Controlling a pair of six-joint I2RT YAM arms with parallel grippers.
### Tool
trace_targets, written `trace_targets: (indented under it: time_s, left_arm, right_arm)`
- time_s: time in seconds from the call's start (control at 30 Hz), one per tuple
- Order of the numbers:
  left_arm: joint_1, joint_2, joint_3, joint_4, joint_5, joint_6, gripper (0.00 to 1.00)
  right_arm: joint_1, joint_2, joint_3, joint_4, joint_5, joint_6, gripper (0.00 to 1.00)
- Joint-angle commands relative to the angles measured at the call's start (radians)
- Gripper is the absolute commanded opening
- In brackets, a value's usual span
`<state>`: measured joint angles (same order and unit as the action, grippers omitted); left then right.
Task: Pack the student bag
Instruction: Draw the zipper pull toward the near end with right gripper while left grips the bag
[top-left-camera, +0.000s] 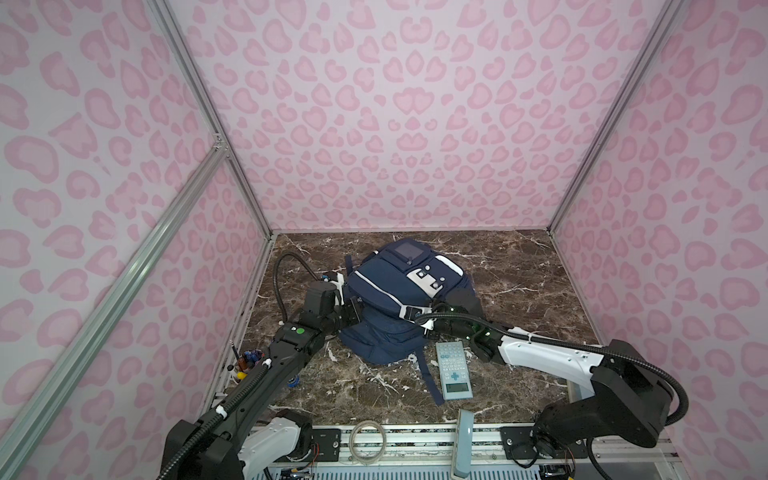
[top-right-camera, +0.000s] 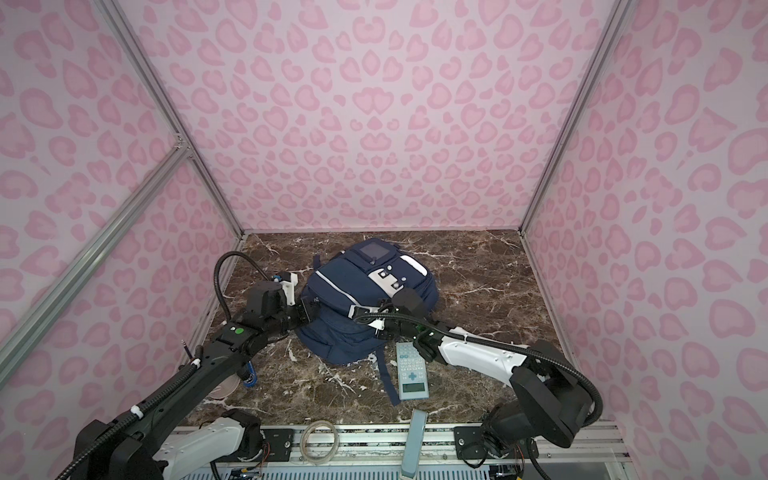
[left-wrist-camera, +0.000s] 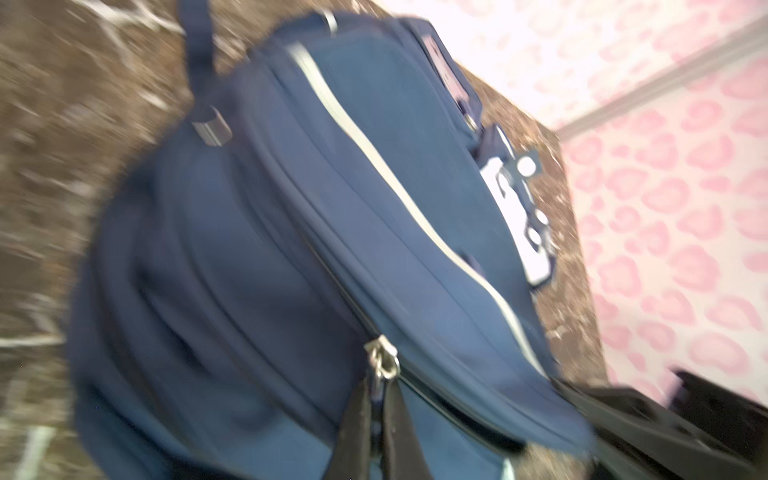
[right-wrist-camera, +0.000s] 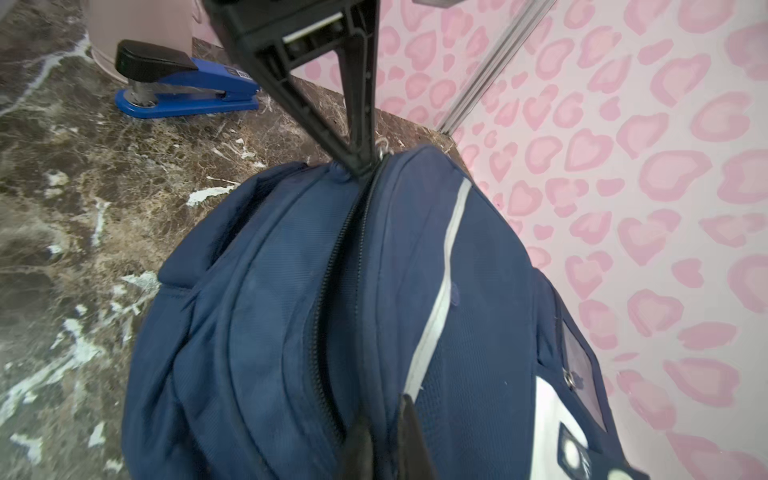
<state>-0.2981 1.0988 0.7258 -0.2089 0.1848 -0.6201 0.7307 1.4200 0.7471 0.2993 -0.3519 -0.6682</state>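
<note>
Student bag (top-left-camera: 386, 291) lies on the table (top-left-camera: 519, 266), contents hidden.

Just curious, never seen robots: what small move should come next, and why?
Probably the left gripper should draw the zip pull it grips along the track, away from the right gripper pinching the bag. The calculator lies outside, so the bag must open.

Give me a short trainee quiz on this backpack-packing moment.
1. True or false: the calculator lies inside the student bag.
2. The left gripper is shut on: A) a shoulder strap, B) the zipper pull, C) the calculator.
3. What colour is the stapler on the table?
Key: 1 false, it lies on the table; 2 B; 3 blue.
</note>
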Motion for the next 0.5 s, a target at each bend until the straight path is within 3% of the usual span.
trace_targets:
  time_s: [0.0, 0.1, 0.2, 0.33, 0.47]
  left_arm:
    - [0.056, 0.021, 0.014, -0.006, -0.153, 0.062, 0.03]
    - [0.056, 0.010, -0.017, -0.008, -0.168, 0.062, 0.03]
    - [0.054, -0.019, -0.063, 0.012, -0.100, 0.041, 0.03]
    - [0.042, -0.100, -0.121, 0.037, 0.013, -0.015, 0.03]
    - [-0.032, -0.148, -0.147, 0.040, 0.063, -0.070, 0.03]
  right_arm:
    - [-0.080, -0.025, -0.016, -0.151, -0.095, -0.062, 0.00]
    - [-0.181, 0.000, 0.006, -0.185, -0.165, -0.097, 0.00]
    - [-0.257, 0.045, 0.038, -0.199, -0.195, -0.102, 0.00]
    - [-0.288, 0.067, 0.035, -0.125, -0.003, -0.047, 0.00]
    - [-0.288, 0.022, -0.001, -0.037, 0.077, 0.053, 0.26]
